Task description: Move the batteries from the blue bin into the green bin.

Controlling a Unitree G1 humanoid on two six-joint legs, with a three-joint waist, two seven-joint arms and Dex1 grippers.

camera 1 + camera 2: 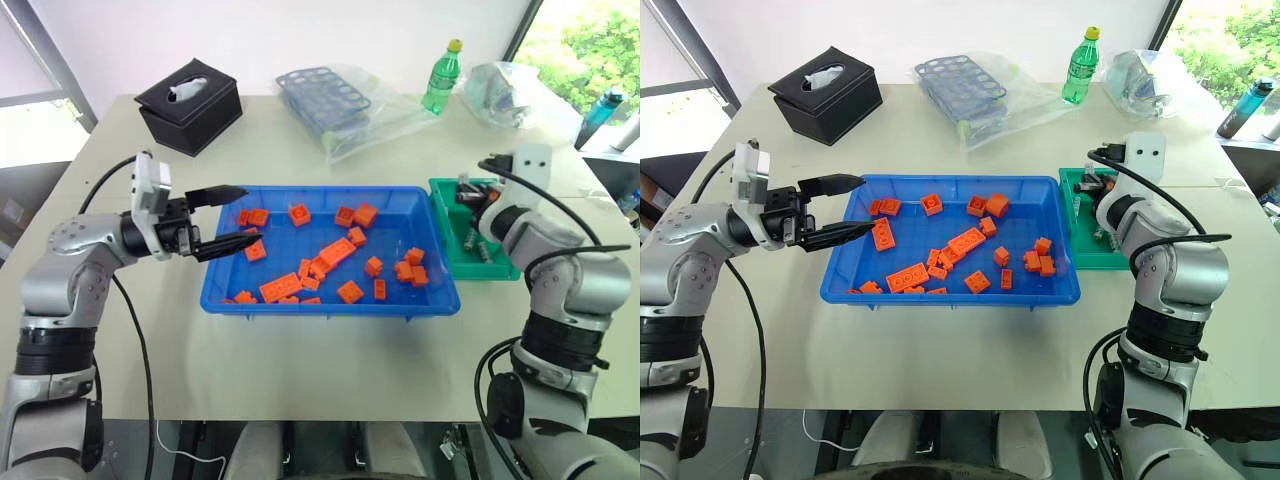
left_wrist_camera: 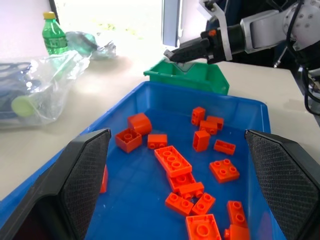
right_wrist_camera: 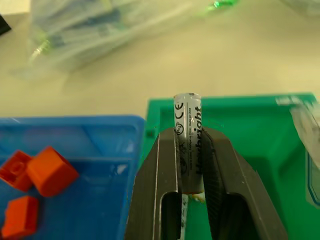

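Battery (image 3: pixel 188 135) pinched upright between fingers of right gripper (image 3: pixel 190 150), poised over green bin (image 1: pixel 445 222). Green bin seated just beside blue bin (image 1: pixel 310 300). More batteries (image 1: pixel 477 243) seen lying inside green bin. Left gripper (image 1: pixel 228 218) spread wide, empty, held over blue bin's far edge from green bin. Orange bricks (image 1: pixel 335 252) scattered across blue bin.

The whole table (image 1: pixel 300 370) is seen from above and in front by the two head views, looking forward and down, with the blue bin (image 1: pixel 330 300) at the centre of both. The blue bin is viewed low and close along its length from the left wrist, toward the green bin (image 2: pixel 200 80) beyond its far end. The green bin's near edge beside the blue bin's corner is viewed very closely from the right wrist, toward the bagged tube rack (image 3: pixel 100 25) behind.
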